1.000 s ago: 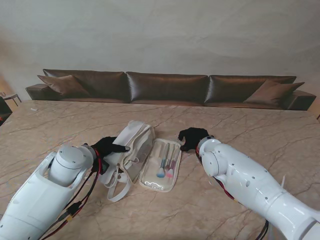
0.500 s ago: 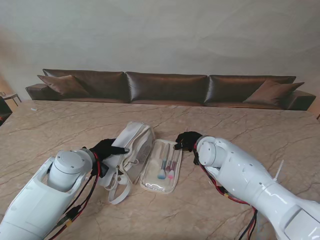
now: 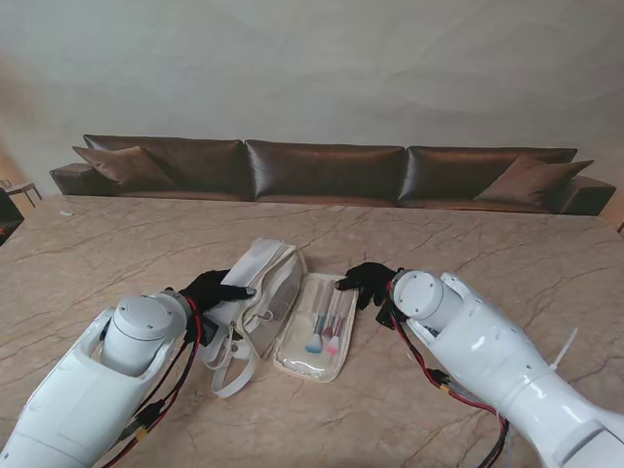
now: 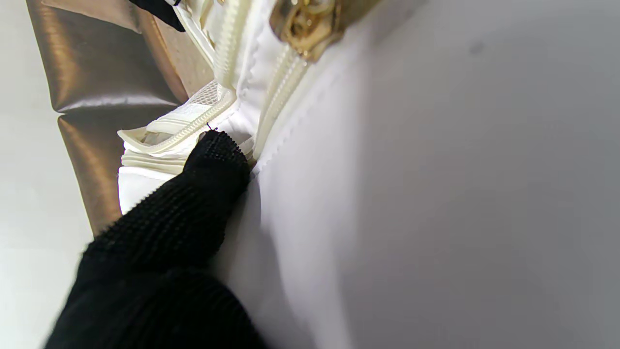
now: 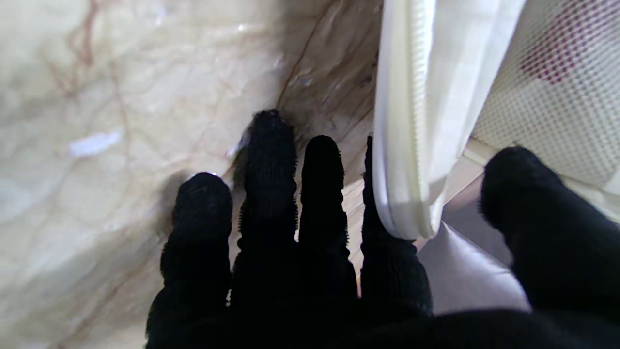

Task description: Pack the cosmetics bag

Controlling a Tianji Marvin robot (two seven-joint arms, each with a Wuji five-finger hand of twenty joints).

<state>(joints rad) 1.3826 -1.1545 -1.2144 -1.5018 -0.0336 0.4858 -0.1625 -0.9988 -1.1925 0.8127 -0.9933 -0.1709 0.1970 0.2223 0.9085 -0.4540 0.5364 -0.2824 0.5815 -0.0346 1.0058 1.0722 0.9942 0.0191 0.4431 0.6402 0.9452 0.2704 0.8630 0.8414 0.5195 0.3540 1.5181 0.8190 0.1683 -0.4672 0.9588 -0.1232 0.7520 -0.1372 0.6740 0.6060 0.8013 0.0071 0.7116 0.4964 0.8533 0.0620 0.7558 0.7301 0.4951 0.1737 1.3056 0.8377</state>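
Since the earlier frame, the right hand (image 3: 369, 281) has travelled leftward from the bare tabletop (image 3: 468, 244) to the far right corner of the clear brush pouch (image 3: 317, 322), while the left hand (image 3: 213, 289) has kept its place against the cosmetics bag (image 3: 261, 291). The bag lies on its side left of centre, its strap trailing toward me; the pouch lies flat just beside it on the right, touching or nearly touching. In the right wrist view the fingers (image 5: 271, 160) are apart: four extend toward the stone while the thumb sits across the pouch's zipper edge (image 5: 404, 145), so the edge stands between thumb and fingers without being clamped. In the left wrist view one finger (image 4: 213, 160) presses the bag's white side near its zipper; whether the remaining fingers grip the fabric cannot be determined. The step in hand appears to be acquiring the pouch while the bag is steadied. The next move calls for closing thumb and fingers on the pouch edge, lifting it, and directing it to the bag's opening.
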